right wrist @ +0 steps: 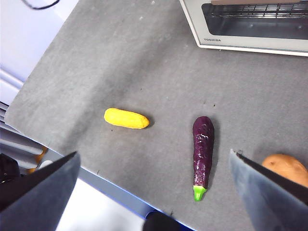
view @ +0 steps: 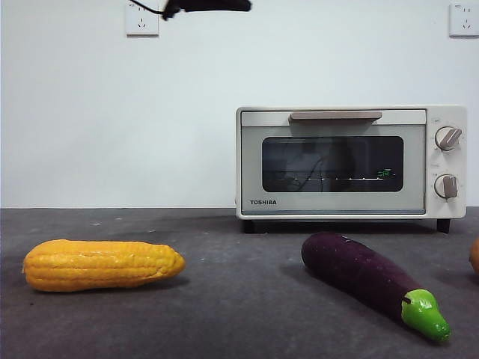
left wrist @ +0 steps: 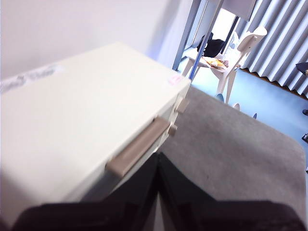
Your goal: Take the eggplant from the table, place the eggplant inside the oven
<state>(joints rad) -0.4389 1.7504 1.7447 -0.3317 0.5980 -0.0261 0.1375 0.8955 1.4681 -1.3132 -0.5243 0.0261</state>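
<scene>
The right gripper (right wrist: 154, 192) hangs high over the near edge of the table, its two jaws spread wide and holding nothing, and the left gripper (left wrist: 158, 192) has its jaws pressed together, nothing between them, held high in the air, well above the level of the oven's top. Widest of all is the table (view: 239, 299), a dark grey speckled surface running across the whole view. On it at the back right stands the oven (view: 350, 161), cream-white, door closed, dark glass showing the wire rack inside, the beige bar handle (view: 335, 116) along the top of the door and two round knobs (view: 447, 138) stacked on its right side. In front of the oven, apart from it, lies the eggplant (view: 363, 275), dark purple, flat on the table, its body angled so the bright green stem cap (view: 425, 315) points toward the near edge. Well to the left of it rests the corn cob (view: 101, 264), yellow-orange, lying on its side, apart from everything else. On the eggplant's other side, close to the table's right edge, a brownish-orange rounded thing (right wrist: 284, 168) sits half hidden behind a right jaw in the right wrist view; what it is cannot be told. Up on the wall, two white sockets (view: 142, 19) flank the scene.
</scene>
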